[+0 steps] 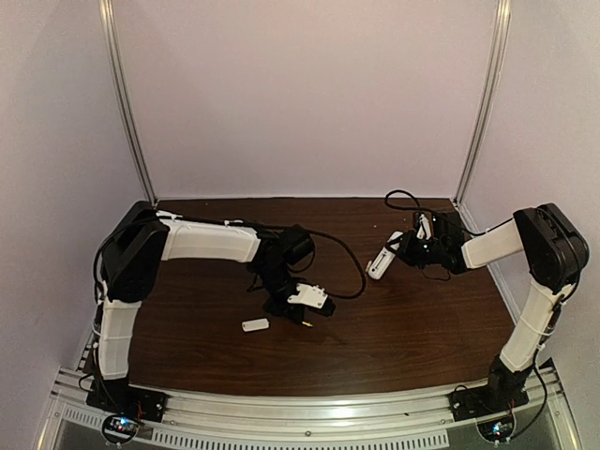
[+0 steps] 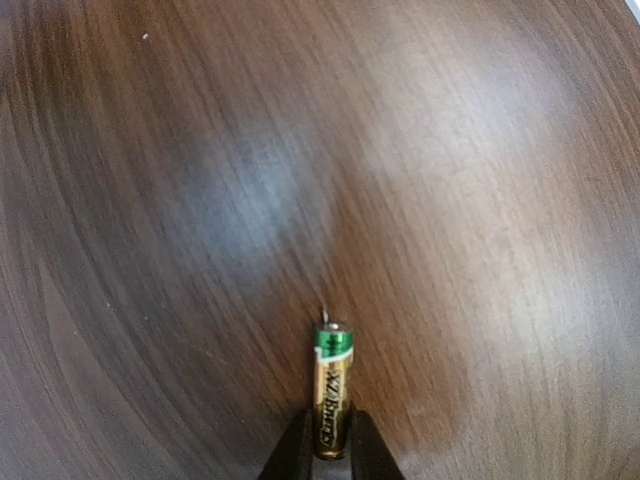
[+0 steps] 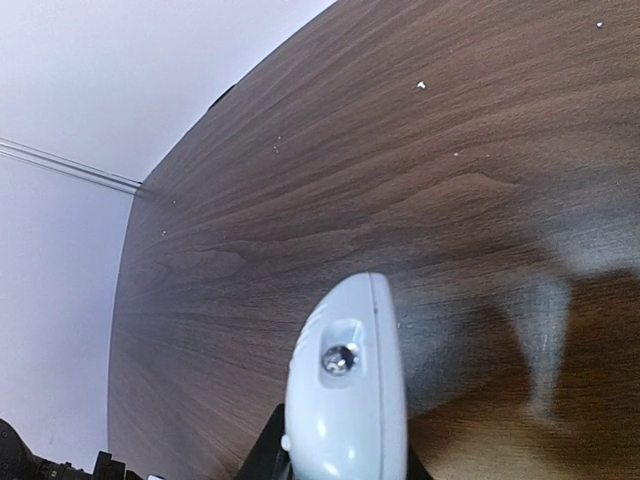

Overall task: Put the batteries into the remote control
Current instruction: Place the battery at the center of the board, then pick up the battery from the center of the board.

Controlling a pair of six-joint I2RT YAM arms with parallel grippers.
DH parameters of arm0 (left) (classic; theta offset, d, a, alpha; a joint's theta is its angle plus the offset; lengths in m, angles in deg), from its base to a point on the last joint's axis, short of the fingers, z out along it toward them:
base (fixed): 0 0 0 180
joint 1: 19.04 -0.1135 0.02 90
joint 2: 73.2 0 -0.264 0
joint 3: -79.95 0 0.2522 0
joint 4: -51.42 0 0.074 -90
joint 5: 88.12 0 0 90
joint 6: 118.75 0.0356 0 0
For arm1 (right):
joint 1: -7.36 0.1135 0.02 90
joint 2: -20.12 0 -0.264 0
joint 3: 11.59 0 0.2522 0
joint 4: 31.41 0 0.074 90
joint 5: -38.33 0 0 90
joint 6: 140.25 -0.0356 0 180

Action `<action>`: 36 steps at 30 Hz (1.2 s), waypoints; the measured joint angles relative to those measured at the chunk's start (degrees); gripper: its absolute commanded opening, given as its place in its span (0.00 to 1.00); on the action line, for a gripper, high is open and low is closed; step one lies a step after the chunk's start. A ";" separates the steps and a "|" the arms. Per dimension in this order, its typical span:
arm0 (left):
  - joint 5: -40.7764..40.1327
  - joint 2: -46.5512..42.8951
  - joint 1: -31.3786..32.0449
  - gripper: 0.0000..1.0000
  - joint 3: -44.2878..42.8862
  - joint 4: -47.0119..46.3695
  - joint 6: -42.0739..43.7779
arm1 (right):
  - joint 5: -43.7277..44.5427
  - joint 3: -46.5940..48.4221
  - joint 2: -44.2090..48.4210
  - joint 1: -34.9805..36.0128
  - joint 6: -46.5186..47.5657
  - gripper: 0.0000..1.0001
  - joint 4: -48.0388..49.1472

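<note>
Stooping left pincer (image 2: pixel 331 445) clasps battery (image 2: pixel 332 385), right pincer (image 3: pixel 345 462) remote (image 3: pixel 345 400)

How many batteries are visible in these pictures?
1. The battery is held in the left gripper. The right gripper holds only the remote control. A second battery may be hidden.
</note>
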 measured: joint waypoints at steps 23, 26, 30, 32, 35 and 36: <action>-12.46 -27.78 0.07 0.97 11.58 -15.74 -38.10 | -0.72 0.00 0.00 0.00 0.00 0.00 -0.02; -12.00 -33.27 0.04 0.97 16.35 -20.96 -53.22 | -0.76 0.00 0.00 0.00 0.00 0.00 0.07; -9.53 -36.22 0.04 0.97 22.86 -24.72 -71.63 | -0.90 -0.11 0.00 0.00 0.00 0.00 0.55; -8.26 -36.39 0.09 0.96 25.62 -26.36 -79.76 | -0.98 -0.33 0.00 0.00 0.00 0.00 0.70; -8.85 -36.26 0.81 0.88 27.08 -26.60 -90.29 | -1.29 -0.63 0.00 -0.04 -0.02 0.00 0.92; -9.66 -36.15 1.38 0.87 27.02 -26.67 -94.05 | -1.38 -0.68 0.00 -0.09 -0.02 0.00 0.98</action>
